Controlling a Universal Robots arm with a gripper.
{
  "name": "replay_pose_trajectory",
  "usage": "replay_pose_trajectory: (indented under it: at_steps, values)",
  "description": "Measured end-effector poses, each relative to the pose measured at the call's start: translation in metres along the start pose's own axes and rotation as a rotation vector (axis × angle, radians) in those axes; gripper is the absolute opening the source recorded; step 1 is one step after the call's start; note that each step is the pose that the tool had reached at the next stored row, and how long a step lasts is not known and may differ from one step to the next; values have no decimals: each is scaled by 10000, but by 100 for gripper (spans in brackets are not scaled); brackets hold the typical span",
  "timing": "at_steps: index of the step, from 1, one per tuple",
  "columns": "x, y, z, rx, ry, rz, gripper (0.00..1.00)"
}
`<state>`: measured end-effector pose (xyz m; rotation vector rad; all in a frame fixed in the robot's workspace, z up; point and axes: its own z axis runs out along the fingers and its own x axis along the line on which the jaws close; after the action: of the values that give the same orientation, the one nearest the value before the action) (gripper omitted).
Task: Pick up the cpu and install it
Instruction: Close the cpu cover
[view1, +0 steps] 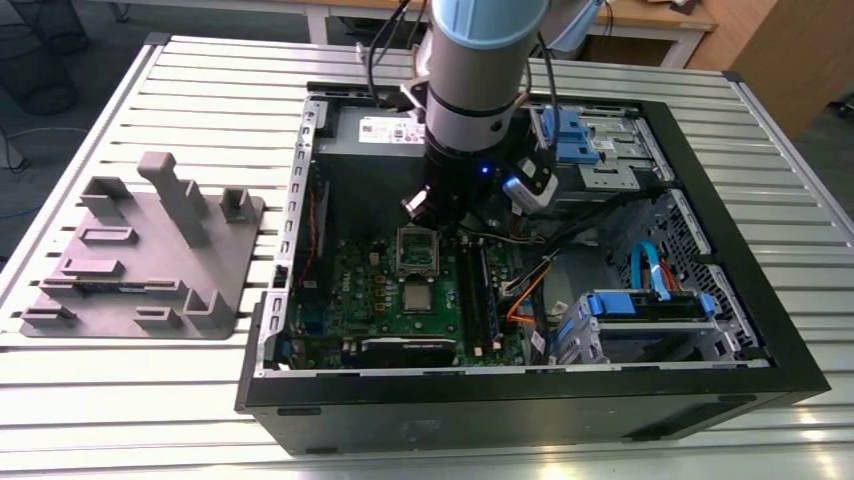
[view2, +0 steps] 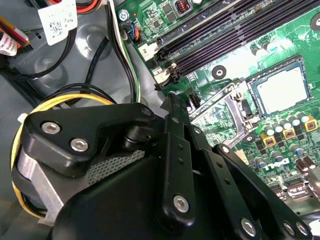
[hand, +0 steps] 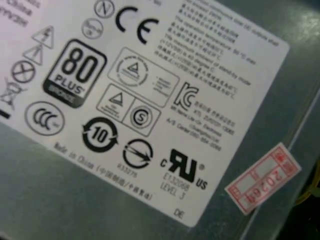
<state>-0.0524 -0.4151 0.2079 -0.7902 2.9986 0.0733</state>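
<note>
The arm's tool (view1: 447, 215) hangs inside the open PC case (view1: 747, 330), just above the motherboard (view1: 387, 290) near the hinged socket frame (view1: 419, 250). In the second wrist view the tool (view2: 172, 100) has its fingers drawn together to a point w/ nothing visible between them.

The cpu (view1: 419, 296) already sits flat in its socket on the board, silvery top up; in the second wrist view the cpu (view2: 280, 90) lies seated inside a dark rim, just beside the frame (view2: 220, 112), which stands raised. Judged from that, pick and place look done & the step in hand is around the retention frame, which isn't closed yet. Any move here calls for fine alignment and light force, since the chip sits loose under an open frame.

Around: RAM slots (view2: 235, 30) next to the socket, yellow & black cables (view2: 75, 97) close to the wrist, power supply label (hand: 125, 100) in the first wrist view. Grey tray w/ posts (view1: 160, 250) sits on the slatted bench (view1: 134, 400), well apart from the case. Cables and drive bays crowd the arm's side.
</note>
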Motion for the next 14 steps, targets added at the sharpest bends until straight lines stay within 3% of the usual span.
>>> replay_pose_trajectory:
  at_steps: [14]
  values:
    - [15, 3, -69, 18, -45, -244, 11]
